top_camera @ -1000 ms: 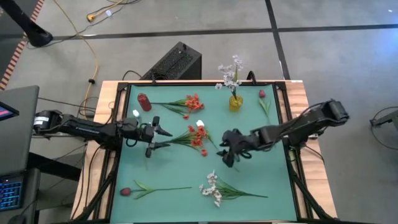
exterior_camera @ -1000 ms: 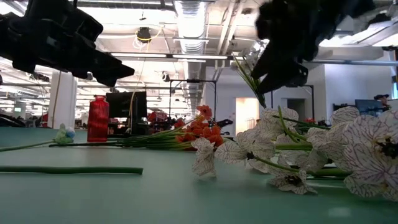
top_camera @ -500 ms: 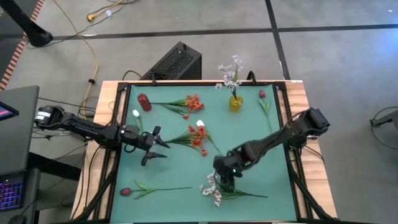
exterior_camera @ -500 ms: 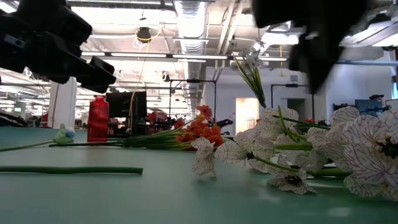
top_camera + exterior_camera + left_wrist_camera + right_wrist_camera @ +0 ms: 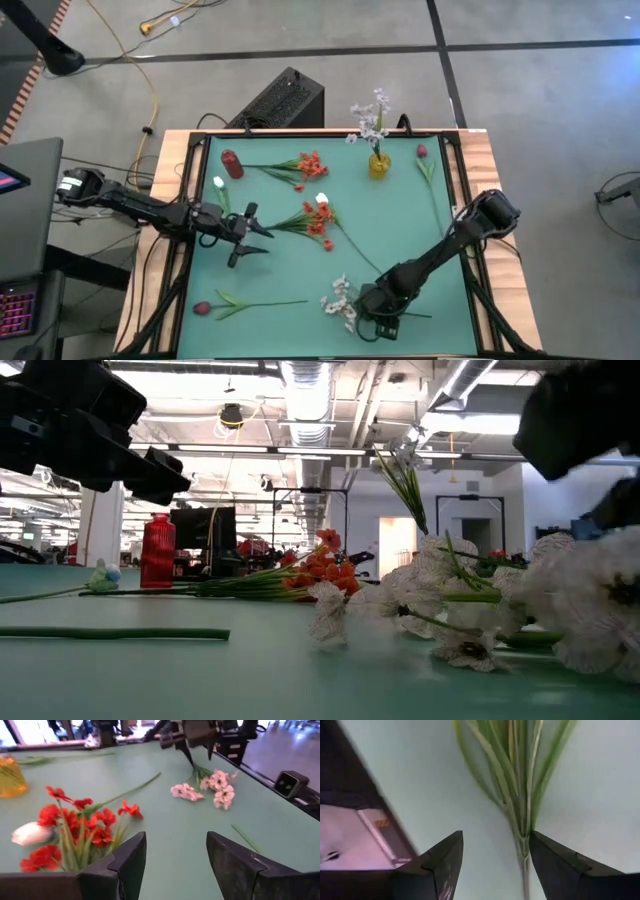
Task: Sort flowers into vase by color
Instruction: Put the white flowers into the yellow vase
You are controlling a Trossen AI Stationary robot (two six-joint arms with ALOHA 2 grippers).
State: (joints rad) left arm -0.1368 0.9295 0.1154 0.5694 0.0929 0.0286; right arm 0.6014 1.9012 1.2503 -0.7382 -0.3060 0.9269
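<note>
Green worktop (image 5: 290,275) with a wooden frame carries everything; beyond it an open lab hall shows in the low view. Right arm reaches to the near edge, its right claw (image 5: 381,316) low over the stem end of the white spray (image 5: 341,302), blossoms just beside it toward the left arm. Right wrist view: fingers spread apart, empty, straddling the bundled green stems (image 5: 520,785) — nothing gripped yet. Left claw (image 5: 247,226) hovers mid-worktop, also parted wide and empty, with the red-orange cluster (image 5: 318,221) and a white bud (image 5: 322,199) just ahead of its tips. Yellow vase (image 5: 379,164), far side from both claws, already holds a white spray; red vase (image 5: 232,164) stands beyond the left claw with another red-orange stem (image 5: 303,165) beside it. Dark red bud (image 5: 203,308) lies near the front edge, well apart from the left claw.

Step in hand, judging by pose: picking the white spray for the yellow vase. Next move likely needs the right claw lowered and closed on the stems, then lifted without snagging the blossoms.
</note>
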